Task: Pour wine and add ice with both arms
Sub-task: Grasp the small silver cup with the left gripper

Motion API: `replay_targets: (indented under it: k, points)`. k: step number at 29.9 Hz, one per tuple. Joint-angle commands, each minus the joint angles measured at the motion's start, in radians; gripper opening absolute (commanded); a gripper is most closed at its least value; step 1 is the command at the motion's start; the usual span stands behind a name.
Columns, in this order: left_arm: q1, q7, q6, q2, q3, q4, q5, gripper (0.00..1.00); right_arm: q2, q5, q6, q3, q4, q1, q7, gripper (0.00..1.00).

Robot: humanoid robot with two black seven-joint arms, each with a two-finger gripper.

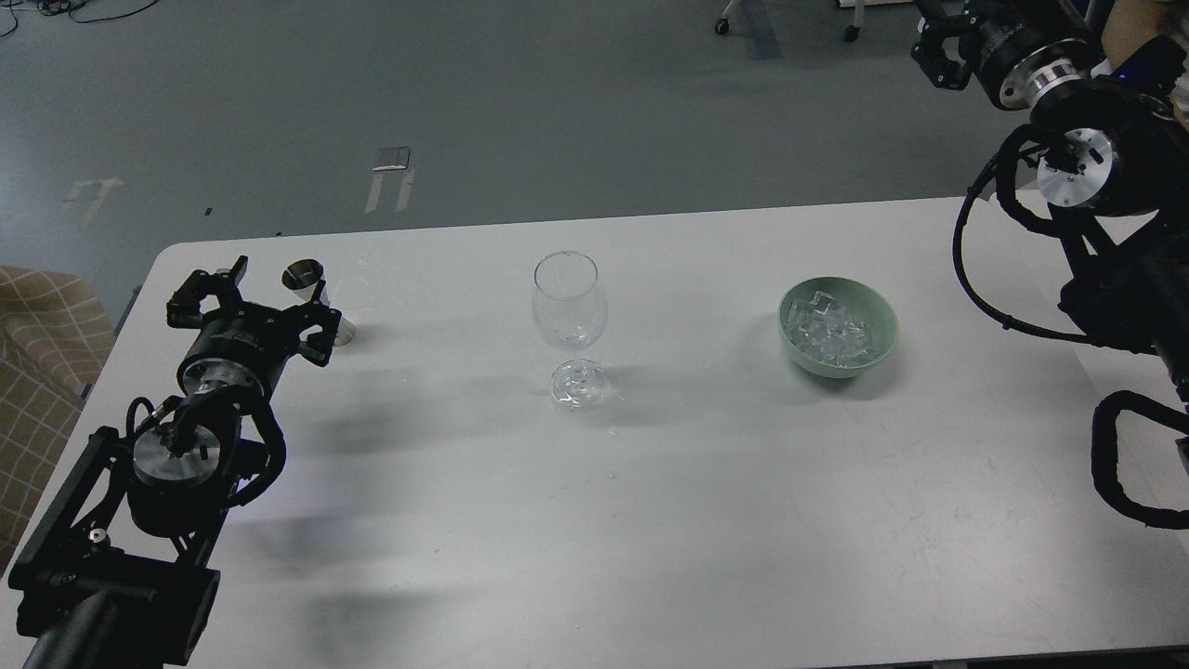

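Nothing was poured yet: the wine glass [569,321] stood empty, the ice [829,332] lay in its bowl [881,327], my left jaws [249,302] were spread near a metal cup [307,279], my right jaws' [938,51] state I could not tell

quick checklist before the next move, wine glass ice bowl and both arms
1. Wine glass upright at table centre: ok.
2. Glass empty, ready for pouring: ok, no liquid visible.
3. Ice in the green bowl, right of the glass: ok.
4. Left gripper at the small metal cup near the table's left end; grasp on it: none.
5. Right gripper raised beyond the table's far right corner, nowhere near the bowl; fingers open or shut: cannot tell.
6. Wine container in view: cannot tell, cup contents hidden.
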Motion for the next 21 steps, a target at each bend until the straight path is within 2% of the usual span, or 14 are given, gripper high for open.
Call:
replay_targets:
  k: [1,7,12,16,21]
  points:
    - [0.007,-0.002,-0.043,-0.024,-0.009,0.038,0.0,0.71,-0.003,0.0,-0.006,0.003,0.0,0.003,-0.005,1.0]
    - [0.008,0.0,-0.048,-0.059,-0.008,0.069,0.001,0.58,-0.003,0.001,-0.017,0.003,0.0,-0.002,-0.006,1.0]
    - [0.002,0.0,-0.065,-0.062,0.0,0.164,0.001,0.57,-0.005,0.001,-0.017,0.003,0.0,0.001,-0.008,1.0]
    - [-0.039,0.001,-0.169,-0.064,-0.009,0.331,0.0,0.57,-0.005,0.001,-0.017,0.003,0.0,0.013,-0.02,1.0]
    - [-0.056,0.001,-0.2,-0.065,-0.014,0.371,-0.002,0.55,-0.003,0.001,-0.017,0.002,0.0,0.018,-0.029,1.0]
